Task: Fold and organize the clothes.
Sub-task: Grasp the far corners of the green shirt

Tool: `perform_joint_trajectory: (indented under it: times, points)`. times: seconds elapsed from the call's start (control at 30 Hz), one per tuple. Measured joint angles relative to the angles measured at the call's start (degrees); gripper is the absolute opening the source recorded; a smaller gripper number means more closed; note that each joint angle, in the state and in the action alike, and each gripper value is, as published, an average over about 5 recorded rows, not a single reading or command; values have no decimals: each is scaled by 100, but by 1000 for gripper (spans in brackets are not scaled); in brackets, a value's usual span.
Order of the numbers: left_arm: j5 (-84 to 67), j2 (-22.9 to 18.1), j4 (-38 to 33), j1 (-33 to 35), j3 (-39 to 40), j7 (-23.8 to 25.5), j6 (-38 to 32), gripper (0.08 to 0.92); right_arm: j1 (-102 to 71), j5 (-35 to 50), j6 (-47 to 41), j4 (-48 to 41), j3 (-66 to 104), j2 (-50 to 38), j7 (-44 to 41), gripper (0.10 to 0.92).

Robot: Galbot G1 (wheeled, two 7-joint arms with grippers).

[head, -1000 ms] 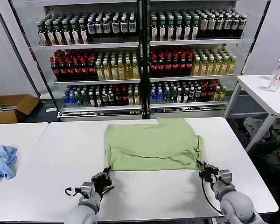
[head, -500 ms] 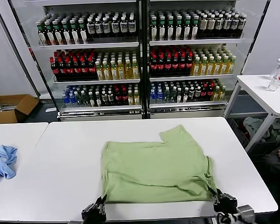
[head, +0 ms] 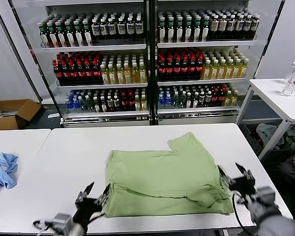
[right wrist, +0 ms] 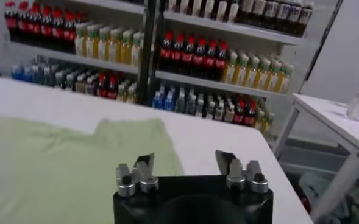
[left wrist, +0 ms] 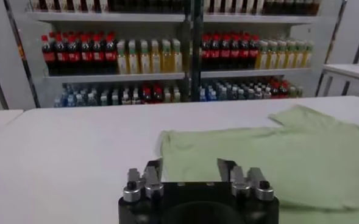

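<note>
Green T-shirt (head: 169, 183) lies flat on the white counter (head: 64, 157) in front of you, plain side up, so no print shows. It sits toward the near edge, a little right of the counter's middle, and one of its sides runs just inside that near edge. One sleeve points toward the far right corner. Some folds gather along the shirt's right side.

Your left tool (head: 94, 194) is at the shirt's near left corner, close to the counter's near edge. Its fingers are spread apart with nothing between them, and one fingertip is right at the cloth's edge. From the left wrist camera, the two fingers (left wrist: 153, 168) stand apart with the shirt (left wrist: 301, 158) stretching away beyond them.

Your right tool (head: 242, 178) is just off the shirt's right edge, near the counter's near right corner. Its fingers are also spread and hold nothing. The right wrist camera shows the same gap, with the shirt (right wrist: 57, 164) off to one side.

A crumpled light blue garment (head: 2, 169) rests on a separate counter to your left. Behind everything stands a glass-fronted drinks cooler (head: 147, 59) full of bottles.
</note>
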Motion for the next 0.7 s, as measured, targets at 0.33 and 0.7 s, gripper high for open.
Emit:
perform_joint_trajectory:
  times: [0.33,0.7]
  points:
    - [-18,-132,2032,-2040,815,-122,34,822,2429,17,54,-2395,-1474,571,-8,823]
    - [-62,-268,3325,-3128,1234,-190,-24,731,3379,70,43,-4130,-2281,1107,-171,724]
